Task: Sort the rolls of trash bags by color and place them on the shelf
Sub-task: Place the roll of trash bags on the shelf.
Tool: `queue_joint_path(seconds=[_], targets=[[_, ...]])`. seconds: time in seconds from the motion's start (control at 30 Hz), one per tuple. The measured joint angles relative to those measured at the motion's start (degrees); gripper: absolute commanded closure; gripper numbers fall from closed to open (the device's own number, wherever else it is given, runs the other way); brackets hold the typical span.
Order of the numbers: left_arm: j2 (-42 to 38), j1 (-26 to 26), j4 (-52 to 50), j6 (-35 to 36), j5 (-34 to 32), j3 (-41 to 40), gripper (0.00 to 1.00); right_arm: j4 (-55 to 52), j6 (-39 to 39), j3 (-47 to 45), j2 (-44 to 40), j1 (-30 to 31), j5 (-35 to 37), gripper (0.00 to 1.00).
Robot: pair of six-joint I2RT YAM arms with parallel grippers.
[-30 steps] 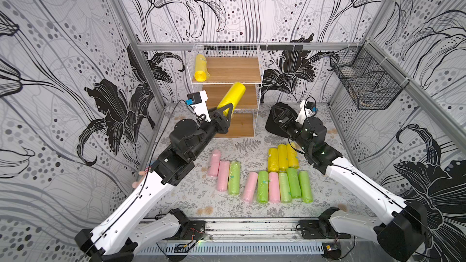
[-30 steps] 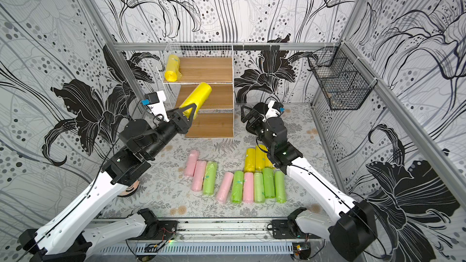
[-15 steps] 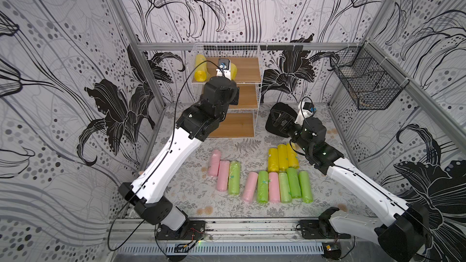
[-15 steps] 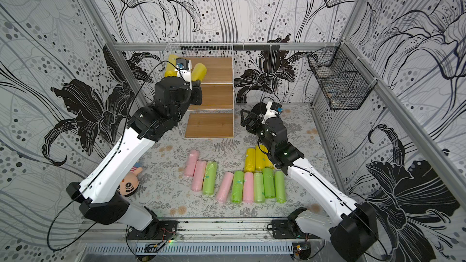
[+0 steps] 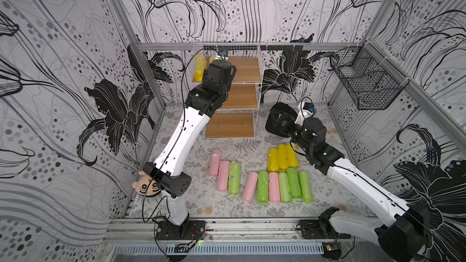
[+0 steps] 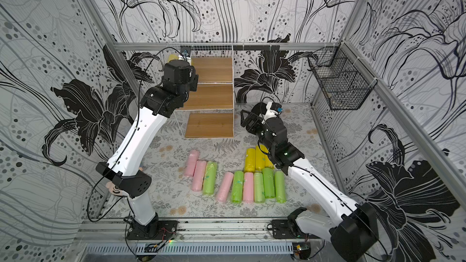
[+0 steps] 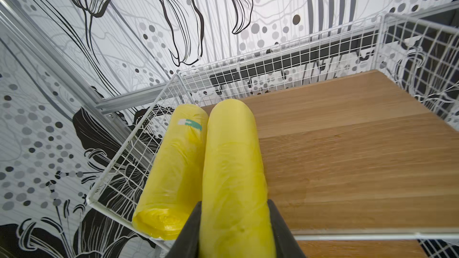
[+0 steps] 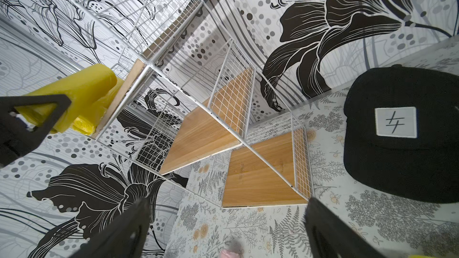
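Observation:
The shelf (image 5: 242,71) stands against the back wall in both top views, its wooden boards (image 6: 214,70) framed in white wire. My left gripper (image 7: 234,203) is shut on a yellow roll (image 7: 231,155) held lengthwise over the top board. Beside it another yellow roll (image 7: 173,165) lies against the wire side. Whether the held roll rests on the board I cannot tell. My right gripper (image 8: 228,209) hangs open and empty above the floor right of the shelf. On the floor lie three yellow rolls (image 5: 282,158), several pink rolls (image 5: 223,175) and several green rolls (image 5: 293,182).
A black cap (image 8: 402,132) lies on the floor beside the shelf, close to my right gripper (image 5: 280,122). A black wire basket (image 5: 365,84) hangs on the right wall. A cartoon toy head (image 5: 147,186) sits by my left arm's elbow.
My left arm has swung up from in front of the shelf to the top board, carrying the yellow roll. The right arm has stayed put.

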Motion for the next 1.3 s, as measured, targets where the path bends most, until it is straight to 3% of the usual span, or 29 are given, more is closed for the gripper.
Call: queue_joint_path(seconds=[0.53,1.3], targets=[[2.8,4.3,0.6,9.2,1.1,0.9,0.76,-0.2,0.0,-0.3,0.0,0.0,-0.2,0.0],[2.8,5.4,2.3,12.0,3.5,-1.1,0.43,-0.5,0.9,-0.7,0.0,-0.1,-0.4,0.0]])
